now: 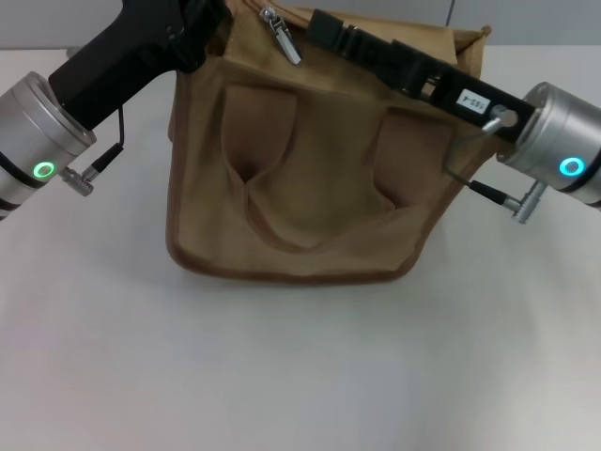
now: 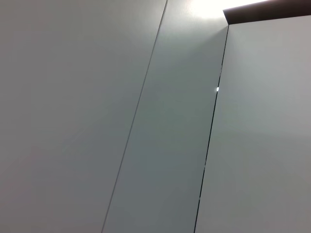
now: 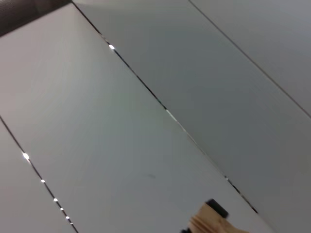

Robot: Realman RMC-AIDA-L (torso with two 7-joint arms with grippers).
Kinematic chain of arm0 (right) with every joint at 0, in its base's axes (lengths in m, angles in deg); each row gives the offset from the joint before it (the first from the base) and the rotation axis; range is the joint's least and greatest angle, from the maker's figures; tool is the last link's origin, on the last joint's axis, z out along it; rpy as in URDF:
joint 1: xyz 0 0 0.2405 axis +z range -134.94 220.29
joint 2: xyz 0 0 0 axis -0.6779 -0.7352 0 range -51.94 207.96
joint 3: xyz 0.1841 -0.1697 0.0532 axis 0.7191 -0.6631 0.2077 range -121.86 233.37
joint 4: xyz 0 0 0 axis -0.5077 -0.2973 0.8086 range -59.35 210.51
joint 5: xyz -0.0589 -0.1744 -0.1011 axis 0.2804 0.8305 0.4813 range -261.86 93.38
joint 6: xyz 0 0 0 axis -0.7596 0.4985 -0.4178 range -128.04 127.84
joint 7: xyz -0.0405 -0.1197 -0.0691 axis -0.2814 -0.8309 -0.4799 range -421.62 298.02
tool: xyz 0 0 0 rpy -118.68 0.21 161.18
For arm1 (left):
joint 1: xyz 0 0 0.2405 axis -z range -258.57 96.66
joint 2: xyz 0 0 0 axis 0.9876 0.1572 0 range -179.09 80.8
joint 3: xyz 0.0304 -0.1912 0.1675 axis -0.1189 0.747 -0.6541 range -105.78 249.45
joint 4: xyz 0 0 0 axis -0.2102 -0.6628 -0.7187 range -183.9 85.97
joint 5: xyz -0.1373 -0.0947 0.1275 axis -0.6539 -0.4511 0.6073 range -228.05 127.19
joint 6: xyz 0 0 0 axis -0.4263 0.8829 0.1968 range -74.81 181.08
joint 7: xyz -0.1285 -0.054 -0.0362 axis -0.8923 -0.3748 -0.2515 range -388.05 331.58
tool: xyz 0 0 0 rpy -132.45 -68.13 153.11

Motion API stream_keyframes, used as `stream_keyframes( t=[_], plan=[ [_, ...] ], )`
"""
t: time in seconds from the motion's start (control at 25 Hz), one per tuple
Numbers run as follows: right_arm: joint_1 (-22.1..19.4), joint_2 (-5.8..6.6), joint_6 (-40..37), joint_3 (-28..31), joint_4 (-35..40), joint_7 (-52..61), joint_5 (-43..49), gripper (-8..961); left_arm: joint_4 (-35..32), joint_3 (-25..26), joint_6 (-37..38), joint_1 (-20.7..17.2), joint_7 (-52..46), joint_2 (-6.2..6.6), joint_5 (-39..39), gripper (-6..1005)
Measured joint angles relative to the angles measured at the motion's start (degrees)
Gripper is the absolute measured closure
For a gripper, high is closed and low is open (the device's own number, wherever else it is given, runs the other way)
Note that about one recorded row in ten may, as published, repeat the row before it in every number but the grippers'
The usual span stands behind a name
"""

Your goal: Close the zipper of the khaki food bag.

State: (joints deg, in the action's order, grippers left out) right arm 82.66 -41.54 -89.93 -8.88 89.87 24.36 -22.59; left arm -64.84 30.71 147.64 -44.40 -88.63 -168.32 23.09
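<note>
The khaki food bag [image 1: 310, 178] stands upright on the white table, its two strap patches and looped handle facing me. The zipper's silver pull tab [image 1: 281, 37] lies at the top edge, left of the middle. My left gripper [image 1: 199, 26] is at the bag's top left corner, against the fabric. My right gripper [image 1: 324, 28] reaches across the bag's top from the right and ends just right of the pull tab. The zipper line itself is hidden behind the top edge and the right arm. A scrap of khaki fabric [image 3: 210, 222] shows in the right wrist view.
The white table [image 1: 300, 366] spreads in front of and beside the bag. Both wrist views show mostly grey wall panels [image 2: 146, 121]. The right arm's body [image 1: 554, 141] hangs over the bag's right corner.
</note>
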Motion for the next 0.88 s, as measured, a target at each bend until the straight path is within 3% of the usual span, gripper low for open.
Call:
stream_keyframes(
  t=[0.52, 0.88],
  plan=[
    [1.0, -0.23, 3.8, -6.3, 3.8, -0.1, -0.2, 541, 0.2, 0.3, 0.9, 0.6, -0.4, 0.0, 0.0, 963],
    [1.3, -0.25, 3.9, -6.2, 4.3, 0.1, -1.2, 592, 1.1, 0.2, 0.7, 1.3, 0.1, 0.0, 0.0, 962]
  ],
)
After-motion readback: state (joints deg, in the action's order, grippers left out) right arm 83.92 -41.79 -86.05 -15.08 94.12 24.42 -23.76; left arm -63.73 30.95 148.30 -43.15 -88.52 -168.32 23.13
